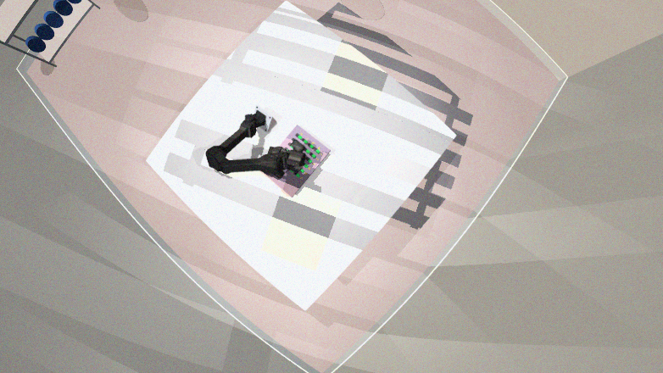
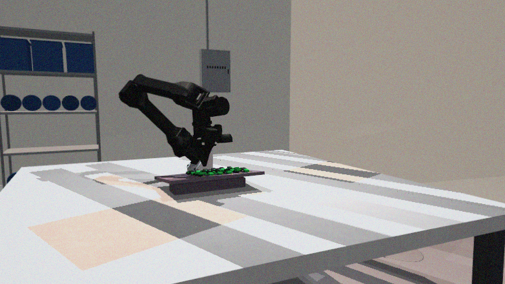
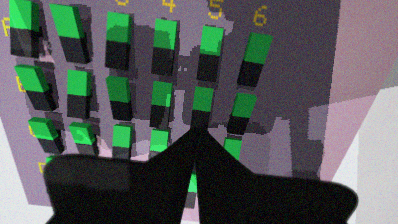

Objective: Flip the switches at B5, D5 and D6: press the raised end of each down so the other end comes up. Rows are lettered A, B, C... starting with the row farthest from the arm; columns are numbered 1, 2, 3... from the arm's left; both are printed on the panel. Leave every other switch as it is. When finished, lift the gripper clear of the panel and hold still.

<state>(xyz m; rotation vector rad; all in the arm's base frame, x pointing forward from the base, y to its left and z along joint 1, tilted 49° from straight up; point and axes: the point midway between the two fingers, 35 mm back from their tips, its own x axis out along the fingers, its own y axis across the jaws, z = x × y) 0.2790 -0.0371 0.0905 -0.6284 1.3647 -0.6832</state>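
Green switches (image 3: 202, 98) fill the panel (image 3: 300, 90); my gripper (image 3: 197, 134), fingers pressed together on nothing, aims at B5. Next I press its raised end down.

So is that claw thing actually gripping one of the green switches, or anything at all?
Nothing is held. The gripper is shut with its fingertips together, empty, pointing down over the switch panel near column 5.

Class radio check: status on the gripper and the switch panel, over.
Gripper shut, empty, low over panel. Tips at the column 5 switch, second row; contact unclear. Nothing in the way.
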